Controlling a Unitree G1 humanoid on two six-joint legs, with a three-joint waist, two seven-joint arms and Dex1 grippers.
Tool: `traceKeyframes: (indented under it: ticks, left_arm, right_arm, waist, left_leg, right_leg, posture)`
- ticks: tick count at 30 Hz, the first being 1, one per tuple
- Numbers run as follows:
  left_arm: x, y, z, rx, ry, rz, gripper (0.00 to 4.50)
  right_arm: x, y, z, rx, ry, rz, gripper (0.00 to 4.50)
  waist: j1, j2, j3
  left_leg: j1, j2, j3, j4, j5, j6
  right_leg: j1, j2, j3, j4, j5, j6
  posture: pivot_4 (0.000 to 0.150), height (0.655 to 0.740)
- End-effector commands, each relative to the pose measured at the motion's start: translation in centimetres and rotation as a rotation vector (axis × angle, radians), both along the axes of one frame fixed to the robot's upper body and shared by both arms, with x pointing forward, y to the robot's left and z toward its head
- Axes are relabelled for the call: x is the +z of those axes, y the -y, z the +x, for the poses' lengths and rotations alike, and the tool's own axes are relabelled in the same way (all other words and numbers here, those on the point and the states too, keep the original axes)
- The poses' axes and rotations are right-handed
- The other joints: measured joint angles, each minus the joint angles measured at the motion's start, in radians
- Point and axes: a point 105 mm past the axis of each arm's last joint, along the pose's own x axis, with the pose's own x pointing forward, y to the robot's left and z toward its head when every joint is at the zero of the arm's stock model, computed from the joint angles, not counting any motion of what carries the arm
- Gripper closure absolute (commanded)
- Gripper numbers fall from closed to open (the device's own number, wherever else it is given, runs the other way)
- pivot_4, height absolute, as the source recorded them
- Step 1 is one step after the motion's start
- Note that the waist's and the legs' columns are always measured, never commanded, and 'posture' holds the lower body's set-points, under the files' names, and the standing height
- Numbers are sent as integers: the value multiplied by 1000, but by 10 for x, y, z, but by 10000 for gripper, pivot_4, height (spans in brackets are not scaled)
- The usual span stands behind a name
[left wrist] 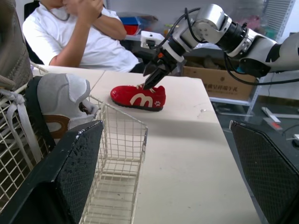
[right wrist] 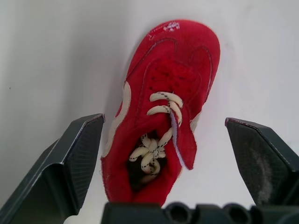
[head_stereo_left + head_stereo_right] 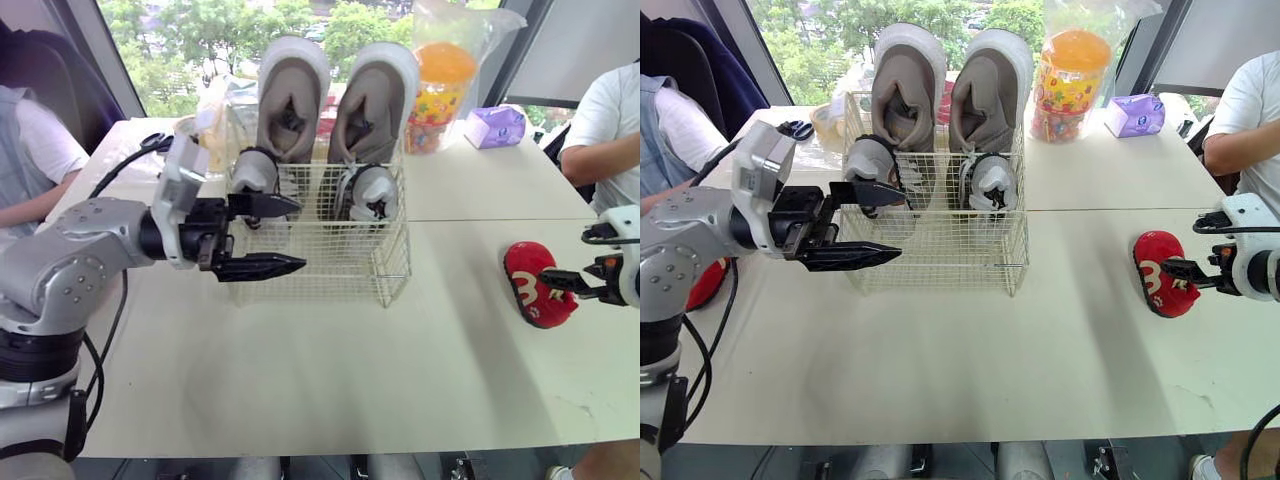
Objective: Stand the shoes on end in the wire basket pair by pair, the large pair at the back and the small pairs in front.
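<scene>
The wire basket (image 3: 395, 280) stands mid-table. Two large beige shoes (image 3: 290, 100) (image 3: 372, 100) stand on end at its back. Two small grey shoes (image 3: 255, 172) (image 3: 372, 192) stand in front of them. My left gripper (image 3: 302, 234) is open and empty at the basket's front left corner, one finger above the rim and one outside the front wall. A small red shoe (image 3: 532, 283) lies flat on the table to the right. My right gripper (image 2: 163, 122) is open, with its fingers (image 2: 79, 154) on either side of the shoe's heel end. A red object (image 3: 705, 285) shows under my left arm.
An orange snack jar in a clear bag (image 3: 440, 85) and a purple tissue box (image 3: 495, 127) stand behind the basket on the right. People sit at the left (image 3: 30, 150) and right (image 3: 605, 120) table ends. A black cable (image 3: 130, 160) lies at the back left.
</scene>
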Motion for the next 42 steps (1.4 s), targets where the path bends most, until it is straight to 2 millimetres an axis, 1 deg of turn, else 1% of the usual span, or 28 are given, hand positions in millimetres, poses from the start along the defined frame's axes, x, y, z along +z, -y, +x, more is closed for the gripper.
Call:
traceKeyframes:
  ticks: [1, 4, 6, 8, 11, 12, 13, 14, 15, 17, 19, 20, 22, 24, 25, 26, 27, 28, 29, 30, 32, 34, 35, 36, 37, 39, 41, 42]
  left_arm:
    - [8, 0, -3, 13, 66, 3, 427]
    - [8, -1, -3, 25, 69, 5, 427]
    - [7, -2, -3, 31, 72, 7, 427]
    - [7, -2, -3, 36, 74, 9, 427]
    - [6, -3, -2, 45, 79, 9, 0]
    - [7, -3, -1, 47, 81, 9, 0]
    - [7, -3, -1, 49, 82, 8, 0]
    - [7, -3, 0, 51, 83, 8, 0]
    - [7, -3, 0, 53, 86, 9, 0]
    - [6, -3, 2, 55, 89, 13, 0]
    - [7, -3, 4, 57, 88, 10, 0]
    - [9, -4, 6, 62, 86, 4, 0]
    - [14, -6, 10, 75, 78, -21, 0]
    - [23, -8, 14, 88, 64, -63, 0]
    - [28, -9, 17, 92, 54, -85, 0]
    - [33, -11, 19, 97, 43, -108, 0]
    - [37, -12, 21, 99, 34, -122, 0]
    - [40, -13, 23, 100, 27, -131, 0]
    - [42, -14, 24, 99, 19, -137, 0]
    - [44, -14, 25, 98, 14, -140, 0]
    - [47, -15, 27, 96, 6, -147, 0]
    - [51, -17, 28, 94, -3, -154, 0]
    - [52, -17, 30, 95, -7, -156, 0]
    - [53, -18, 30, 95, -8, -155, 0]
    - [54, -18, 31, 94, -9, -154, 0]
    - [57, -18, 32, 88, -10, -150, 0]
    - [59, -17, 31, 77, -10, -152, 0]
    - [60, -16, 31, 69, -12, -157, 0]
  right_arm:
    - [-4, 4, 0, -40, -6, 51, 0]
    - [-17, 8, -1, -66, -45, 57, 0]
    - [-20, 6, -2, -61, -57, 74, 0]
    - [-23, 6, -2, -51, -68, 53, 0]
    - [-22, 3, -1, -40, -64, 52, 8146]
    - [-21, 2, 0, -33, -63, 51, 12708]
    - [-21, 1, 0, -28, -63, 52, 18606]
    - [-21, 0, 0, -25, -62, 53, 22386]
    - [-20, -1, 0, -22, -61, 52, 27707]
    - [-19, -3, 2, -13, -54, 51, 35635]
    - [-13, -4, 5, -4, -28, 35, 40727]
    - [-4, -5, 9, 16, 13, 14, 42064]
    - [27, -6, 23, 41, 177, -69, 42221]
    - [78, -3, 37, 25, 421, -171, 42221]
    - [109, -8, 42, 39, 570, -220, 42221]
    - [150, -29, 42, 112, 747, -234, 42221]
    - [181, -52, 37, 201, 890, -246, 42221]
    - [205, -79, 29, 324, 1019, -267, 42221]
    - [217, -100, 21, 423, 1091, -288, 42221]
    - [222, -115, 16, 493, 1130, -317, 42221]
    - [224, -152, 1, 685, 1188, -385, 42221]
    - [220, -179, -10, 830, 1210, -444, 42221]
    - [218, -187, -13, 871, 1213, -467, 42221]
    - [208, -201, -17, 969, 1196, -541, 42221]
    - [200, -211, -20, 1040, 1180, -593, 42221]
    - [179, -221, -20, 1147, 1132, -720, 42221]
    - [162, -222, -14, 1208, 1084, -847, 42221]
    - [158, -222, -12, 1226, 1072, -875, 42221]
  waist:
    - [0, 0, 0]
    - [3, 0, 0]
    - [4, 0, 0]
    - [3, 0, 0]
    - [2, 0, 0]
    - [2, 0, 0]
    - [2, 0, 0]
    - [2, 0, 0]
    - [2, 0, 0]
    - [2, 0, 0]
    - [2, 0, 0]
    - [2, 0, 0]
    - [2, 0, 0]
    - [-5, 0, 0]
    - [-8, 1, 0]
    - [-13, 1, 1]
    - [-18, 3, 1]
    - [-20, 3, 2]
    - [-21, 3, 2]
    - [-20, 3, 2]
    - [-18, 1, 0]
    - [-16, 1, 0]
    - [-15, 0, 0]
    - [-13, 0, 0]
    - [-12, 0, 0]
    - [-10, 0, 0]
    - [-10, 0, 0]
    - [-11, 0, 0]
  left_leg:
    - [0, 0, 0, 0, 0, 0]
    - [0, 0, 0, 0, 0, 0]
    - [0, 0, 0, 0, 0, 0]
    - [0, 0, 0, 0, 0, 0]
    - [0, 0, 0, 0, 0, 0]
    - [0, 0, 0, 0, 0, 0]
    - [0, 0, 0, 0, 0, 0]
    - [0, 0, 0, 0, 0, 0]
    - [0, 0, 0, 0, 0, 0]
    - [0, 0, 0, 0, 0, 0]
    - [0, 0, 0, 0, 0, 0]
    - [0, 0, 0, 0, 0, 0]
    - [0, 0, 0, 0, 0, 0]
    - [0, 0, 0, 0, 0, 0]
    - [0, 0, 0, 0, 0, 0]
    - [0, 0, 0, 0, 0, 0]
    - [-1, 0, 0, 0, 0, 0]
    - [-1, 0, 0, 0, 0, 0]
    - [-1, 0, 1, -2, 0, 0]
    - [-1, 0, 0, -3, 0, 0]
    - [-1, 1, -4, -5, 0, 0]
    - [-1, 1, -6, -5, 0, 0]
    - [-2, 1, -6, -5, 0, 0]
    - [-3, 0, -6, -4, 0, 0]
    - [-4, -1, -5, -2, 0, 0]
    - [-4, -2, -5, 0, -1, 1]
    - [-4, -2, -5, 1, -1, 1]
    - [-3, -3, -5, 1, -1, 1]
  right_leg:
    - [0, 0, 0, 0, 0, 0]
    - [0, 0, 0, 0, 0, 1]
    - [0, 0, 0, 0, 0, 1]
    - [0, 0, 0, 0, 0, 1]
    - [0, 0, 0, 0, 0, 1]
    - [0, 0, 0, 0, 0, 1]
    - [0, 0, 0, 0, 0, 1]
    - [0, 0, 0, 0, 0, 1]
    - [0, 0, 0, 0, 0, 1]
    - [0, 0, 0, 0, 0, 1]
    - [0, 0, 0, 0, 0, 1]
    - [0, 0, 0, 0, 0, 1]
    - [0, 0, 0, 0, 0, 1]
    - [0, 0, 1, 0, 2, 3]
    - [0, 0, 1, 0, 2, 4]
    - [-1, 0, 1, 0, 2, 4]
    - [-1, 0, 1, 0, 2, 4]
    - [-3, 0, 1, 1, 2, 5]
    - [-4, 1, 2, 1, 2, 6]
    - [-4, 2, 2, 1, 1, 6]
    - [-3, 3, 0, 2, 1, 7]
    - [-2, 4, -1, 1, 0, 8]
    - [-2, 4, 0, 0, 0, 8]
    - [-2, 2, -1, 0, 0, 8]
    - [-1, 1, -1, 0, 0, 8]
    - [0, -1, 0, 0, 0, 8]
    - [1, -1, 0, -1, 0, 8]
    - [1, -1, 0, -1, 0, 8]
  posture:
    - [1500, 7400]
    - [1500, 7400]
    - [1500, 7400]
    - [1500, 7400]
    - [1500, 7400]
    - [1500, 7400]
    - [1500, 7400]
    - [1500, 7400]
    - [1500, 7400]
    - [1500, 7400]
    - [1500, 7400]
    - [1500, 7400]
    - [1500, 7400]
    - [1500, 7400]
    - [1500, 7400]
    - [1500, 7400]
    - [1500, 7400]
    - [1500, 7400]
    - [1500, 7400]
    - [1500, 7400]
    - [1500, 7400]
    - [1500, 7400]
    - [1500, 7400]
    - [1500, 7400]
    - [1500, 7400]
    - [1500, 7400]
    - [1500, 7400]
    - [1500, 7400]
